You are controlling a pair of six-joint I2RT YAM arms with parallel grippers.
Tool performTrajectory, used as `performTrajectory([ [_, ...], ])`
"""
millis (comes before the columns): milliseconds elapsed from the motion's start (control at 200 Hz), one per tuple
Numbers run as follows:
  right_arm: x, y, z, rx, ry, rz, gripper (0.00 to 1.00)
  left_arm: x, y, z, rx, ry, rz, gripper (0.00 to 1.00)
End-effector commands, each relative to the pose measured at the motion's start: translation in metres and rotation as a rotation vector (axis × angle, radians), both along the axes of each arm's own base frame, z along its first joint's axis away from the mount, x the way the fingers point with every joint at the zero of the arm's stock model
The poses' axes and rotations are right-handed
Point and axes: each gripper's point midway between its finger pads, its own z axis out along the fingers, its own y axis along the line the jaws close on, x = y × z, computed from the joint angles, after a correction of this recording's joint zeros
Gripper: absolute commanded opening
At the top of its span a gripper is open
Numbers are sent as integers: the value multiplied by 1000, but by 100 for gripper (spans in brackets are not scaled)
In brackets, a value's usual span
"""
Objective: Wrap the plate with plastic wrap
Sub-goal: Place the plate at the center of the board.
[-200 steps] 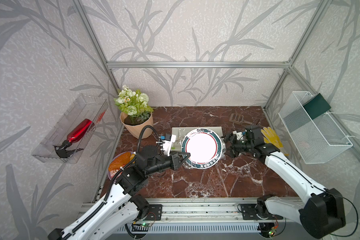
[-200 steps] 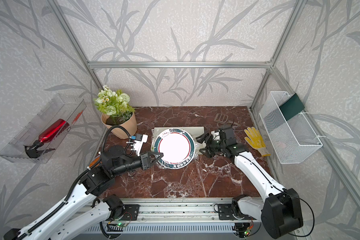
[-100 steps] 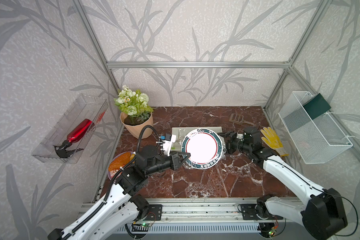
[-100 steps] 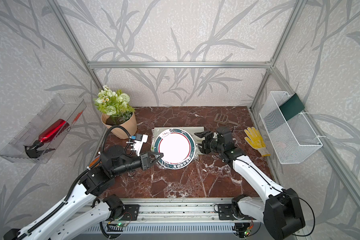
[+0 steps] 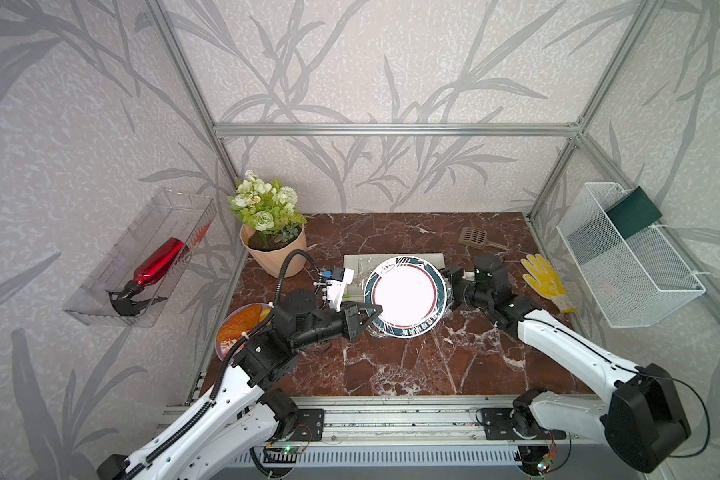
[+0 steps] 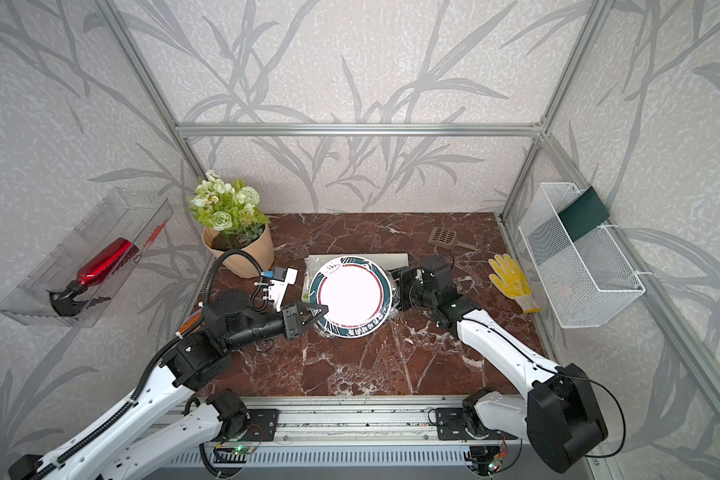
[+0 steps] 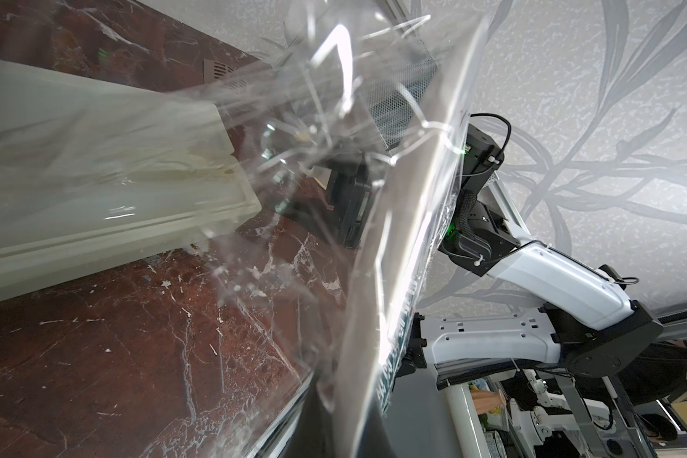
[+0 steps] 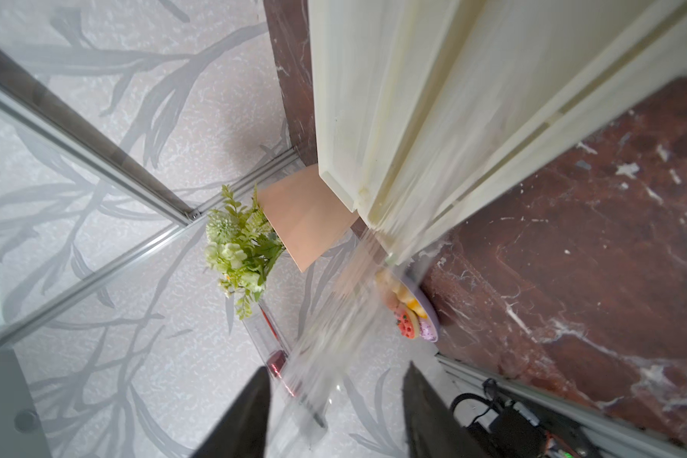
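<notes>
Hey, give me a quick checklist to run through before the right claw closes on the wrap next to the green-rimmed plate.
1. Is the left claw shut on the plate rim: ok.
2. Is the plastic wrap between the fingers of the right claw: ok.
3. Is the right claw closed on the wrap: not ok, jaws apart.
4. Is the wrap smooth under the plate: not ok, crinkled.
5. Is the plate clear of the dispenser box behind it: cannot tell.

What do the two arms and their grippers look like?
White shells, black joints on both. The left arm carries a ribbed black hose and a white wrist camera; the right arm has thin black wires. The left gripper and right gripper are black with tapered jaws.
</notes>
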Motion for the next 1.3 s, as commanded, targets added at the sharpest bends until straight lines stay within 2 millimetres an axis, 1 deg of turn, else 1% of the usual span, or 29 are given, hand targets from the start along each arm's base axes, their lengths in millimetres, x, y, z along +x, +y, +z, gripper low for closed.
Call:
performTrajectory([
  [0, 2, -4, 5, 21, -37, -34, 31, -6, -1, 55, -108, -157, -29, 0],
  [120, -6, -8, -1, 5, -32, -29, 8, -8, -1, 51, -110, -147, -32, 0],
  [190, -12, -11, -6, -9, -26, -19, 0, -9, 1, 47, -109, -140, -31, 0],
  [285, -23, -17, -19, -51, -1, -11, 0, -9, 5, 36, -98, -119, -8, 0],
  [460, -44, -25, -44, -106, 42, 19, 0, -7, 12, 6, -68, -50, 39, 0],
  [780, -81, -39, -92, -197, 121, 69, 0, 0, 14, -57, -18, 89, 96, 0],
  [870, -90, -42, -106, -220, 147, 82, 0, 2, 12, -75, 2, 127, 103, 0],
  [1030, -104, -45, -129, -252, 187, 100, 0, 4, 7, -102, 33, 189, 101, 0],
  [1160, -110, -48, -145, -280, 207, 106, 0, 3, 1, -128, 59, 262, 88, 0],
  [1300, -114, -48, -160, -305, 230, 118, 0, -4, -8, -159, 118, 344, 53, 0],
])
